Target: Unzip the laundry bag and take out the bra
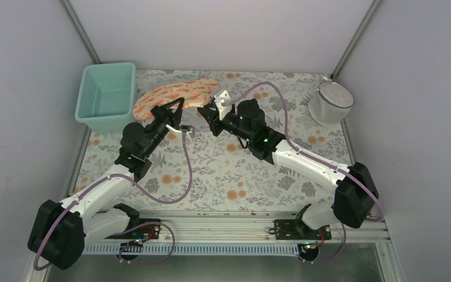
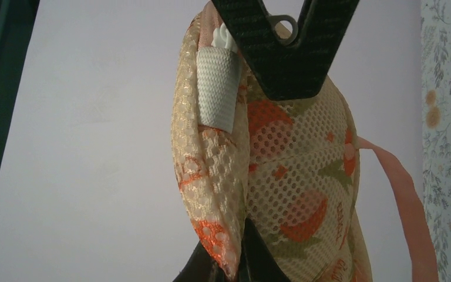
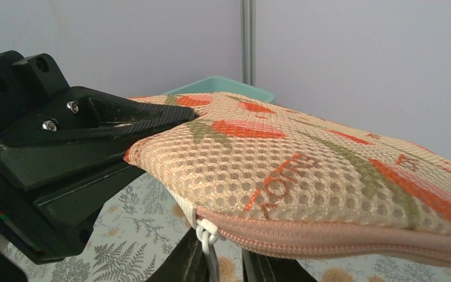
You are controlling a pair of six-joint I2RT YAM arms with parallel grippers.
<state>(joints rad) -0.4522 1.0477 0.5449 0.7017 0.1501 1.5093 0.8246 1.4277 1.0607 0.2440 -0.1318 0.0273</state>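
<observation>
The laundry bag [image 1: 175, 93] is a peach-pink mesh pouch with orange-red print, held up off the table near the back. My left gripper [image 1: 178, 106] is shut on its mesh edge, seen pinched between the fingers in the left wrist view [image 2: 238, 265]. The pink zip rim [image 3: 340, 238] is closed. Its white zip pull [image 3: 209, 244] hangs down between the fingers of my right gripper [image 3: 226, 264], which stand slightly apart around it under the bag's end [image 1: 207, 111]. The bra is hidden.
A teal tub [image 1: 107, 97] stands at the back left, just beyond the bag. A white mesh basket [image 1: 330, 101] stands at the back right. A pink strap loop [image 2: 400, 197] hangs from the bag. The floral table cloth [image 1: 229, 170] lies under both arms.
</observation>
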